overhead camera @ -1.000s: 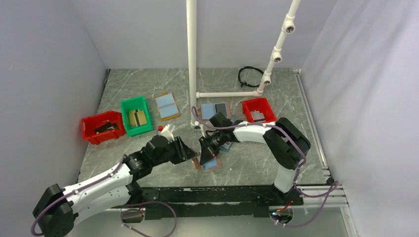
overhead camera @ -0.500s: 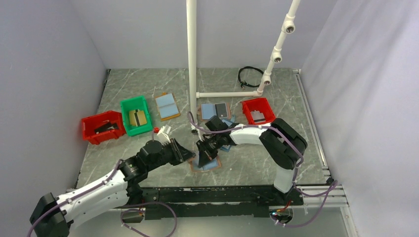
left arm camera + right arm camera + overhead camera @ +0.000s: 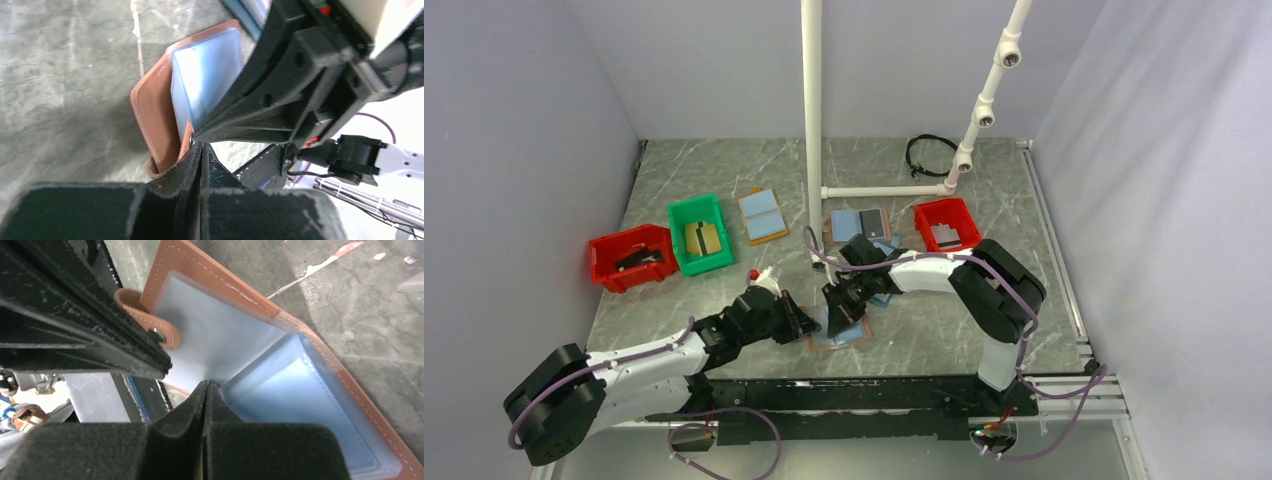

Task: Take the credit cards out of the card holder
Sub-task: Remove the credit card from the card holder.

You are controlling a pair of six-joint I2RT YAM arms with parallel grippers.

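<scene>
My surface (image 3: 724, 170) is grey stone with white lines. Pale walls (image 3: 524, 120) stand around it. White pipes (image 3: 812, 100) rise up.

The top view is bright and even, with soft light from overhead and nothing harsh. The walls pick up a lavender cast, and the right wall (image 3: 1164, 200) has paler streaks across it. The table (image 3: 724, 180) shows a mild sheen, with only faint soft shadows under the arms (image 3: 644, 360). It's sharp enough overall, though small stuff goes mushy.

The wrist views are rougher. In the left one, the left fingers (image 3: 165, 200) are a dark blurry mass up close, the holder (image 3: 155, 115) is fairly crisp, and the right edge blows out to white. In the right one, the right fingers (image 3: 175, 440) are out of focus too, and the holder's blue inside looks hazy with washed-out glare.
</scene>
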